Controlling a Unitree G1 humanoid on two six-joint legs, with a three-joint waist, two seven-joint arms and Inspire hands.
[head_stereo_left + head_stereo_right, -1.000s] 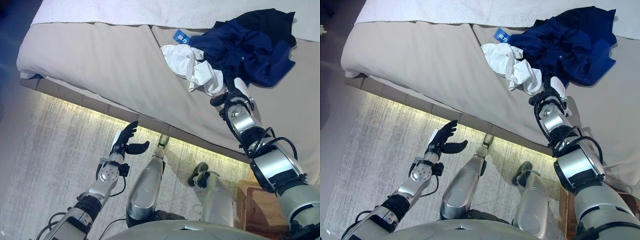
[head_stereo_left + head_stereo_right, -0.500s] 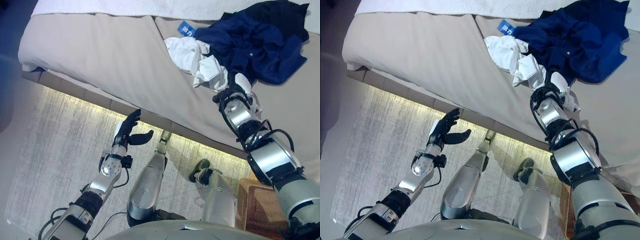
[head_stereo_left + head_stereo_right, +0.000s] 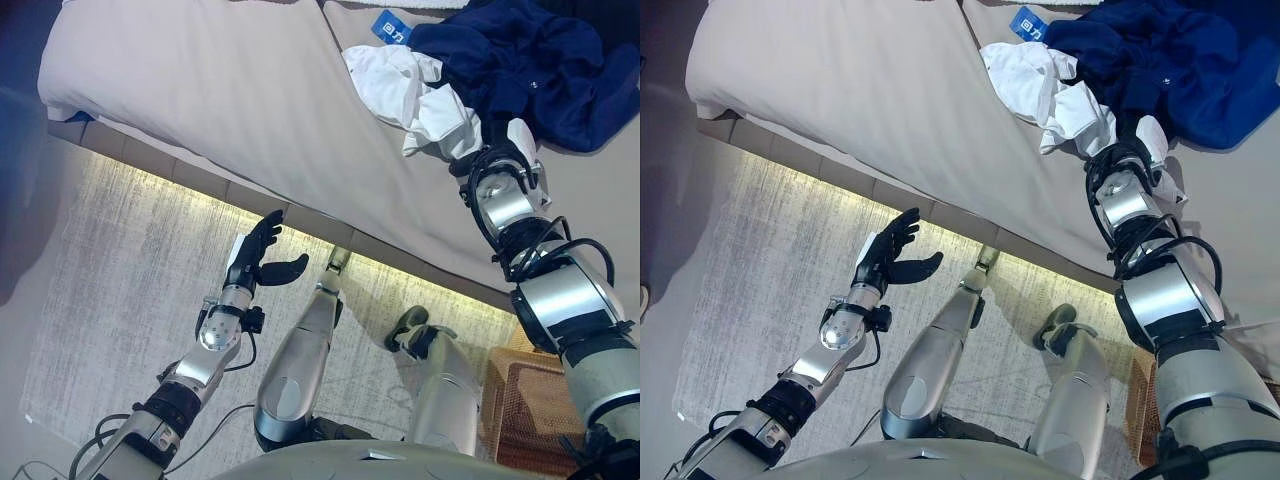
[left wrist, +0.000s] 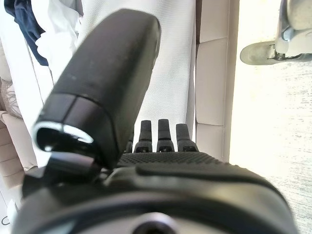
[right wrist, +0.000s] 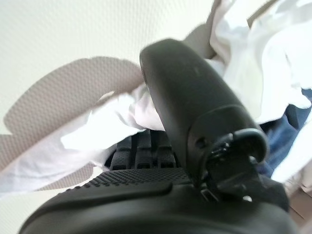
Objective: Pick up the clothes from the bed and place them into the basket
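Observation:
A heap of dark navy clothes (image 3: pixel 540 70) lies on the beige bed (image 3: pixel 220 90) at the far right, with a crumpled white garment (image 3: pixel 415 90) on its near left side. My right hand (image 3: pixel 497 165) rests on the bed at the near edge of the white garment. In the right wrist view the hand (image 5: pixel 146 195) reaches into the white cloth (image 5: pixel 97 131), with navy cloth (image 5: pixel 292 122) beside it. My left hand (image 3: pixel 255 262) is open and empty, held in the air over the floor just in front of the bed's edge. The brown wicker basket (image 3: pixel 525 410) stands on the floor at the lower right.
A small blue tag (image 3: pixel 391 28) lies on the bed by the clothes. A lit strip runs under the bed's padded base (image 3: pixel 180 195). A pale grey rug (image 3: pixel 110 270) covers the floor in front of the bed.
The whole picture has shifted, so the camera moved. My left hand has risen a little toward the bed's edge. My right hand stays at the white garment.

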